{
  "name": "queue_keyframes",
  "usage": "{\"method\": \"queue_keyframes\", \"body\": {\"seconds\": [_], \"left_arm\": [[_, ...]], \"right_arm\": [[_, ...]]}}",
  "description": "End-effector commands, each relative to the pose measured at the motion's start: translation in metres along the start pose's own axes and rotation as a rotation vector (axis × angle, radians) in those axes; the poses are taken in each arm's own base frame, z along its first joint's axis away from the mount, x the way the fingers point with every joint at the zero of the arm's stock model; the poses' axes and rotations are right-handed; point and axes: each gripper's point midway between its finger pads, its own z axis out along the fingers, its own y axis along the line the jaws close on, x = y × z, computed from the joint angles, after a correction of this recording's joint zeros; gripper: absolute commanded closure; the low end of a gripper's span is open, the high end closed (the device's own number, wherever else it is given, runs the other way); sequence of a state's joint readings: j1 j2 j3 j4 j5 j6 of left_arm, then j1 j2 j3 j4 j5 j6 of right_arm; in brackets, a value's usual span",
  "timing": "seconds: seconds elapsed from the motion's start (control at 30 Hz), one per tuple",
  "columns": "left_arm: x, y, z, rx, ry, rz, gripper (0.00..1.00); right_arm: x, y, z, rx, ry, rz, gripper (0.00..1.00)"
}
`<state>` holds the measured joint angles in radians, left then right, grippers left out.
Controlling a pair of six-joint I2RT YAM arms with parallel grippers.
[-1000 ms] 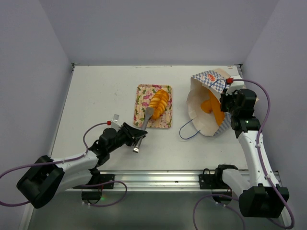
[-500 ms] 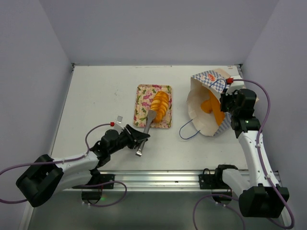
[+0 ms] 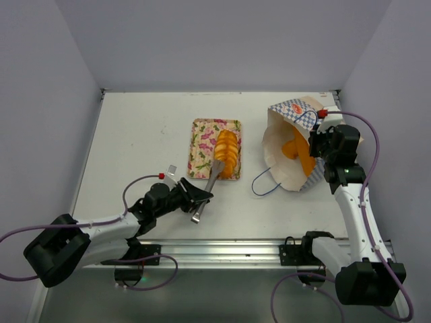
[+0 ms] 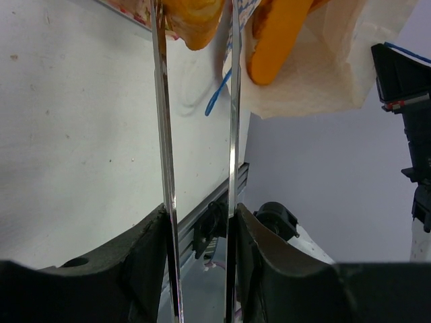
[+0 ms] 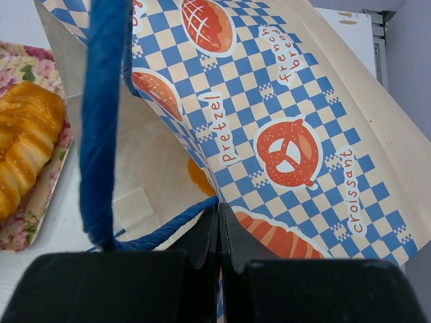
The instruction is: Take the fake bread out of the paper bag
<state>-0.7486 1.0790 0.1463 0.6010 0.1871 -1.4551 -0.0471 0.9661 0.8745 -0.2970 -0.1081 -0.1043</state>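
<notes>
The paper bag (image 3: 291, 145) lies on its side at the right, mouth facing left, with orange fake bread (image 3: 297, 151) inside. My right gripper (image 3: 318, 143) is shut on the bag's upper rim (image 5: 222, 202); the checkered band (image 5: 289, 134) and a bit of bread (image 5: 199, 179) show in the right wrist view. A ridged croissant (image 3: 226, 151) lies on the flowered tray (image 3: 201, 145). My left gripper (image 3: 194, 196) is shut on metal tongs (image 3: 210, 180). Their spread tips (image 4: 160, 40) reach the croissant's end (image 4: 194, 23); the bag's bread (image 4: 277, 37) lies beyond.
A blue cord handle (image 3: 264, 183) trails on the table in front of the bag. A small grey piece (image 3: 171, 169) is fixed to the left arm's wrist. The aluminium rail (image 3: 222, 249) runs along the near edge. Walls close in on three sides.
My left arm has shifted right and towards the near edge with the tongs, whose tips pulled the croissant's near end along. The right arm and the bag have not moved.
</notes>
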Motion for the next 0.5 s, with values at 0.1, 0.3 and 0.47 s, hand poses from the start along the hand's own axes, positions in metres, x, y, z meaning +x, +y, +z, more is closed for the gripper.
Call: {"method": "queue_keyframes", "body": {"seconds": [0.1,0.3,0.47], "left_arm": [[0.0062,-0.0276,0.0037,0.071,0.041,0.043,0.54],[0.0095,-0.0309,0.0034,0.078,0.058,0.057,0.53],[0.0082,-0.0321,0.0021,0.075,0.049,0.067,0.52]], "right_arm": [[-0.0153,0.0012,-0.0038,-0.007,-0.064,0.011,1.0],[-0.0153,0.0007,-0.0039,-0.005,-0.064,0.011,1.0],[-0.016,0.0012,-0.0046,-0.006,-0.067,0.01,1.0]]}}
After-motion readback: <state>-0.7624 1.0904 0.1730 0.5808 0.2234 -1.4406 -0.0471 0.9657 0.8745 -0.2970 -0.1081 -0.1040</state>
